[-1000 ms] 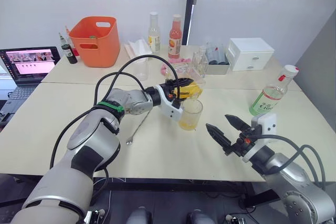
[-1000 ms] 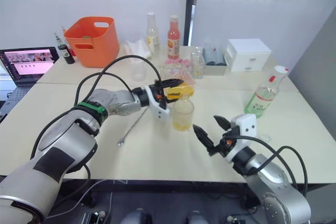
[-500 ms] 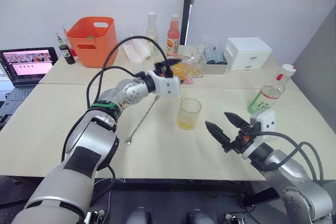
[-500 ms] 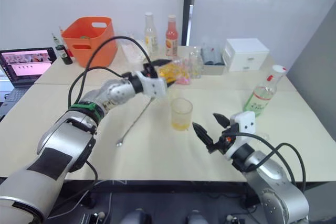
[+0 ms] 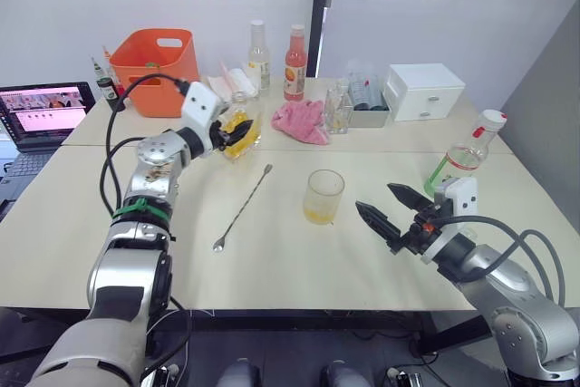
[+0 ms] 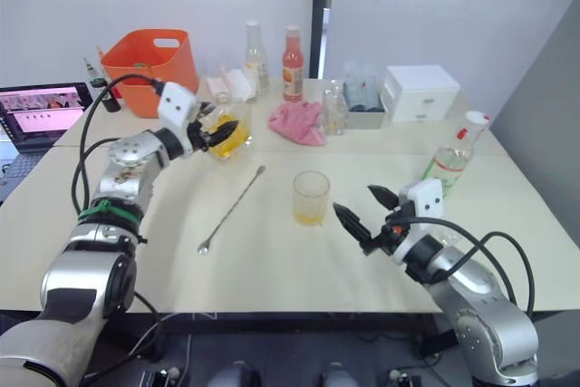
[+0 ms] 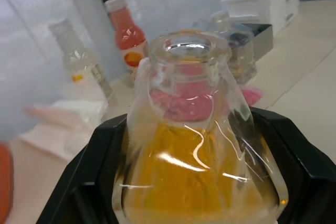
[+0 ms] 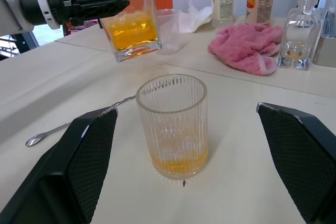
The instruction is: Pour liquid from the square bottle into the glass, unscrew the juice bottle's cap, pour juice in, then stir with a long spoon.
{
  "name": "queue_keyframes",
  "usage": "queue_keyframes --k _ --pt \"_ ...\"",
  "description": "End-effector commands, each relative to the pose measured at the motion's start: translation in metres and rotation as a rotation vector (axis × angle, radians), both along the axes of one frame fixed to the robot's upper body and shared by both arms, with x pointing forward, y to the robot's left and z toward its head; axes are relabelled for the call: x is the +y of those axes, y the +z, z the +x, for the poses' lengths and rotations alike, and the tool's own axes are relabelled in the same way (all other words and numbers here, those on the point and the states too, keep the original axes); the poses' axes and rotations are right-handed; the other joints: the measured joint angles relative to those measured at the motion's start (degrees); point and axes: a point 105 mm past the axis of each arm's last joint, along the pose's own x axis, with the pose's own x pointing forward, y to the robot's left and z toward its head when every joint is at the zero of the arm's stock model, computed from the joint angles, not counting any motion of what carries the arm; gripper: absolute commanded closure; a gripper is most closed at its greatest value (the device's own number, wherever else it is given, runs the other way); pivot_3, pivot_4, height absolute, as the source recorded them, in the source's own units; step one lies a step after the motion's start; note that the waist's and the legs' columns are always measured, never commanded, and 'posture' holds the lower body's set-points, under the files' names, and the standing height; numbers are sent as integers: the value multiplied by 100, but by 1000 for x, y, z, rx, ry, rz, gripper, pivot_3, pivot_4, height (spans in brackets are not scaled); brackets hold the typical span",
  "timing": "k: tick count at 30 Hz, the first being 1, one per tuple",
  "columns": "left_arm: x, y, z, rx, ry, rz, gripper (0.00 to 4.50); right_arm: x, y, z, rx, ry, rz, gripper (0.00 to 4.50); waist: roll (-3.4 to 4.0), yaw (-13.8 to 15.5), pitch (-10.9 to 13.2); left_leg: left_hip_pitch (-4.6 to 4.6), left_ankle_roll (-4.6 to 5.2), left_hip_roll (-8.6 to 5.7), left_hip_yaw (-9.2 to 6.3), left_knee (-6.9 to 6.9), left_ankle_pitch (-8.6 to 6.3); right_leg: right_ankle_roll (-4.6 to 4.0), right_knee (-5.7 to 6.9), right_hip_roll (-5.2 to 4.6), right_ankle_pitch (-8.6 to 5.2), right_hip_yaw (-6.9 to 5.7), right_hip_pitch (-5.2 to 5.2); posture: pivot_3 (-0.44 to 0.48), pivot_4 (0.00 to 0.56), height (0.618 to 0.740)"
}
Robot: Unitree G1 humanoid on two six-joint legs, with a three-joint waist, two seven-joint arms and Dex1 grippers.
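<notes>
The left pincer (image 5: 228, 133) is pinching the squat clear square bottle (image 5: 241, 130) of orange-yellow liquid, its black fingers (image 7: 92, 171) on either side of the body. The bottle is roughly upright, low over the far left of the pale bench (image 5: 299, 260), with no cap on its neck.

The right pincer (image 5: 385, 210) hovers spread and empty over the bench, its fingers pointing at the ribbed clear glass tumbler (image 5: 324, 197), which stands near the middle with a shallow amber layer at the bottom. So the first pour looks done, and the square bottle only needs setting down.

Between bottle and glass lies the thin silver long spoon (image 5: 242, 208), untouched. The tall green-labelled juice bottle (image 5: 463, 159) stands near the right edge behind the right arm, its white, red-banded cap (image 5: 493, 119) on. Unscrewing, pouring juice and stirring are all left to do.
</notes>
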Motion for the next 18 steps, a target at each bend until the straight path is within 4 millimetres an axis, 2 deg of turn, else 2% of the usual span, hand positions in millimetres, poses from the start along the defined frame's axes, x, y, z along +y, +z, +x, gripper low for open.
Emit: queue_keyframes --k 1,11,18 --pt "16 51 -20 -128 76 -126 1697 0 7 -2 -16 30 -21 0 0 3 0 0 0 0 -3 0 0 0 3 0 0 0 0 0 150 715" --pt "58 23 -62 -29 301 -289 1697 -1 13 -7 -2 175 -142 0 0 35 0 1 -2 -2 -52 12 1 -1 4 -1 0 0 4 0 150 715" --pt "62 1 -72 36 340 -318 1697 -1 17 -17 16 302 -214 0 -1 85 0 4 -2 -4 -56 17 1 -1 -17 -2 0 0 9 0 150 715"
